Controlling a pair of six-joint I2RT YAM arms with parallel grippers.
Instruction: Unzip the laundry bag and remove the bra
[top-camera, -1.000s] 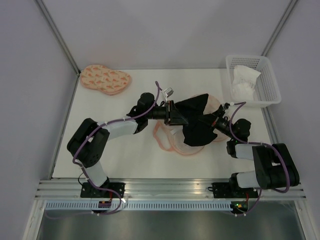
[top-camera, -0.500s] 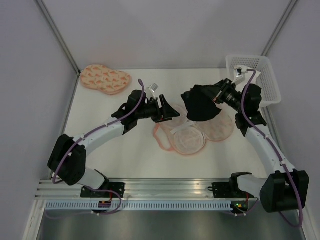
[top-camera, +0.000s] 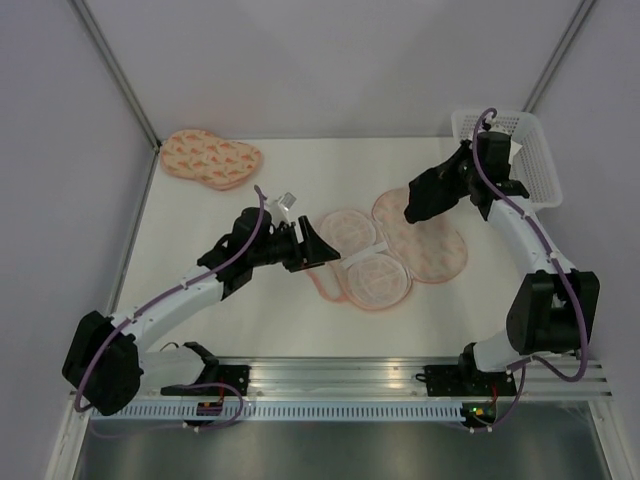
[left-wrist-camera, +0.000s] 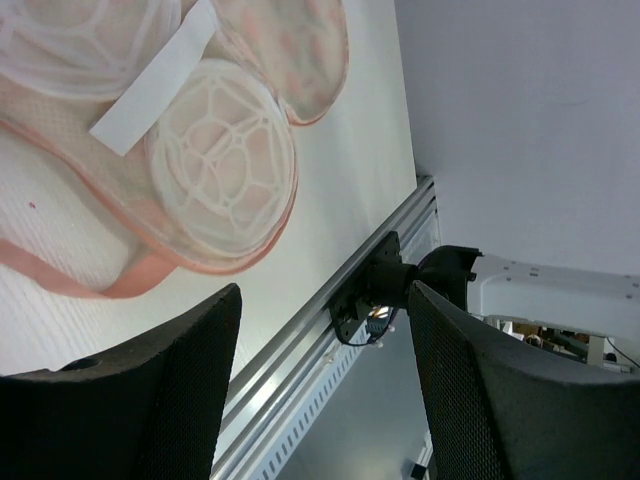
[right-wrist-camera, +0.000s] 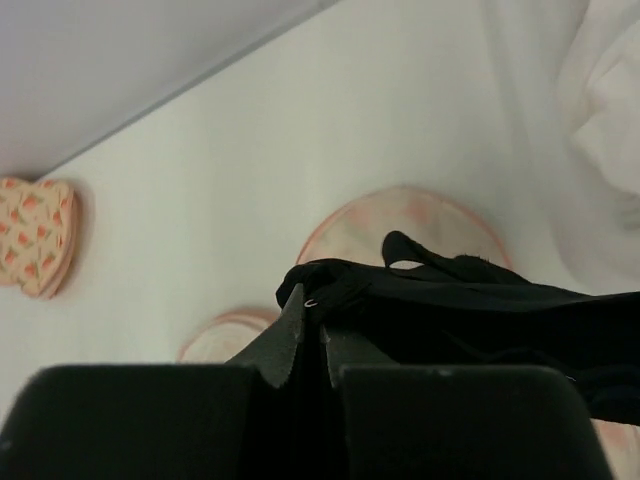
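Observation:
The laundry bag (top-camera: 385, 250) lies unzipped and spread flat mid-table, its pale mesh inner lobes facing up. My right gripper (top-camera: 434, 190) is shut on the black bra (top-camera: 420, 198) and holds it in the air above the bag's far right lobe, close to the basket. In the right wrist view the bra (right-wrist-camera: 480, 320) is bunched between my fingertips (right-wrist-camera: 300, 335), with a bag lobe (right-wrist-camera: 420, 215) below. My left gripper (top-camera: 312, 245) is open and empty at the bag's left edge. The left wrist view shows the mesh lobes (left-wrist-camera: 220, 170) beyond my spread fingers (left-wrist-camera: 150, 400).
A second, closed leaf-print pouch (top-camera: 210, 158) lies at the back left. The white lattice basket (top-camera: 545, 170) stands at the back right with a white cloth (right-wrist-camera: 600, 150) in it. The metal rail (top-camera: 340, 375) runs along the near table edge.
My right arm has lifted the bra off the bag and carried it back and right, toward the basket. My left gripper has drawn back to the left, and the open bag is now uncovered.

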